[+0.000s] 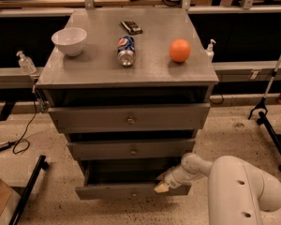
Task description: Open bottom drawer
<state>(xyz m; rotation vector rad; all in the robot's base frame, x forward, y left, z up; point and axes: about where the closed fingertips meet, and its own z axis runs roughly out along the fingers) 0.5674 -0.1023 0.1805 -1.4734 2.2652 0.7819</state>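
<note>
The bottom drawer (112, 191) is the lowest of three grey drawers in the cabinet. Its thin flat front has a tiny centre knob (133, 190). It stands partly pulled out, with a dark gap above its front edge. My gripper (161, 187) is at the right part of that drawer front, at its top edge, with its yellowish tip touching the panel. My white arm (239, 191) reaches in from the lower right. The middle drawer (131, 150) and the top drawer (130, 118) sit above it, each a little way out.
On the cabinet top (98, 69) are a white bowl (69, 40), a lying soda can (126, 50), an orange (180, 50) and a small dark packet (131, 27). A black stand leg (271, 130) is at the right, and a black bar (28, 191) and a cable (18, 144) at the left.
</note>
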